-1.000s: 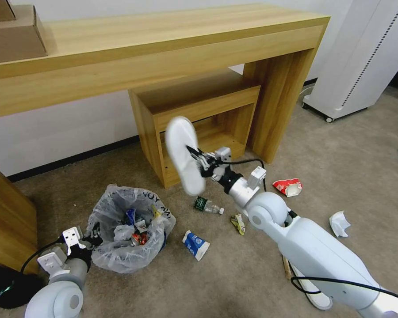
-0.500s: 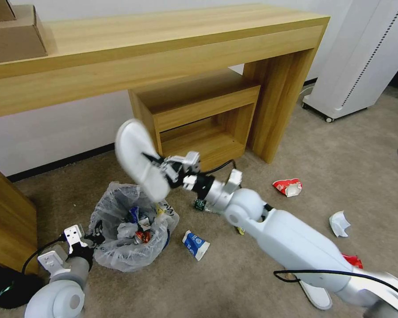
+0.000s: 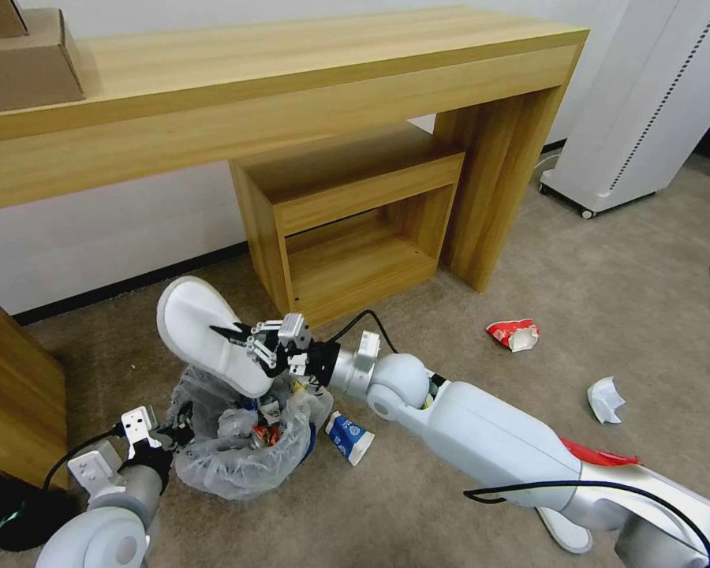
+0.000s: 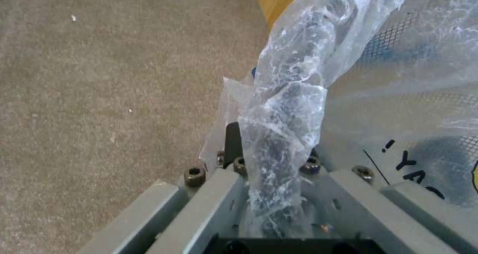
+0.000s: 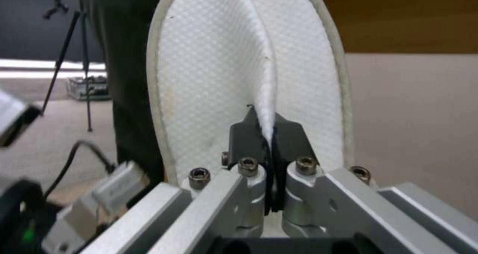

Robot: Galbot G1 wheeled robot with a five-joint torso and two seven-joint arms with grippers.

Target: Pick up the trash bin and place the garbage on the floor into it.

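The white slipper (image 3: 205,335) is pinched by its upper in the right gripper (image 3: 241,341) directly over the trash bin (image 3: 241,442), whose bag rim is clamped by the left gripper (image 3: 180,416) to steady it on the floor (image 3: 450,315).

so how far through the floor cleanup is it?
Done: several scraps sit inside the blue round bag-lined trash bin, whose rim the left gripper pinches. In hand: the right gripper holds a white fabric slipper above the bin. Left on the beige carpet: blue-white carton, red wrapper, white paper scrap, second slipper.
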